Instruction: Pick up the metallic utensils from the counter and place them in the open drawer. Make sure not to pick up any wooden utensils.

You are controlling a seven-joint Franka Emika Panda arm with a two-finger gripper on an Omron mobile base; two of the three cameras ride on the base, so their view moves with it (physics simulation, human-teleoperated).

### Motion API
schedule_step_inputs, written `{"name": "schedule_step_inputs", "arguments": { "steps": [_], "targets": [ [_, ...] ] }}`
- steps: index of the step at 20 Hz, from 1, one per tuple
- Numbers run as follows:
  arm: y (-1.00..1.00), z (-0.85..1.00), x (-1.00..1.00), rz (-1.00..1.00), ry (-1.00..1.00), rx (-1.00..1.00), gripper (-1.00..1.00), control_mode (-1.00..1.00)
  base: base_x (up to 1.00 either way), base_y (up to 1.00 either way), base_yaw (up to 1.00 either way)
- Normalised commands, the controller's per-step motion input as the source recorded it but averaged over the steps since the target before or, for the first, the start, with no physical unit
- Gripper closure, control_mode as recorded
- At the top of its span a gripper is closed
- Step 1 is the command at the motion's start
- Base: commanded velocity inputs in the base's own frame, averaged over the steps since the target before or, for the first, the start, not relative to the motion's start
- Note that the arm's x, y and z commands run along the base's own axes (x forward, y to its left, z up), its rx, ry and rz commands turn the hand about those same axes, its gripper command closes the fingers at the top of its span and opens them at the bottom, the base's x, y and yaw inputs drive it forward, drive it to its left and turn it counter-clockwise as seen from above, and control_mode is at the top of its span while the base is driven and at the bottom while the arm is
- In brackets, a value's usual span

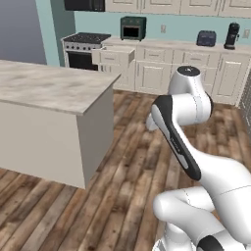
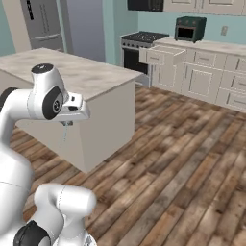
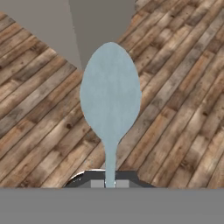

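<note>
spoon (image 3: 110,92) is hanging bowl-down from the gripper (image 2: 66,126), its thin handle clenched between the fingers so it won't swing while being carried. it is hovering over the wood floor (image 3: 183,100), beside the island counter (image 1: 49,86). drawer (image 2: 158,55) is standing open across the room, waiting.

Silver-blue spoon (image 3: 110,92), apparently pincer-held, above wood floor (image 3: 183,109).
</note>
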Motion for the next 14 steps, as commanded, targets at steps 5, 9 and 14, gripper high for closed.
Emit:
{"name": "schedule_step_inputs", "arguments": {
  "steps": [5,9,14],
  "targets": [
    [0.00,0.00,0.00,0.00,0.00,0.00,1.00,1.00,1.00,-0.76,0.14],
    [0.00,0.00,0.00,0.00,0.00,0.00,1.00,1.00,1.00,-0.78,0.17],
    [0.00,0.00,0.00,0.00,0.00,0.00,1.00,1.00,1.00,-0.80,0.26]
  ]
}}
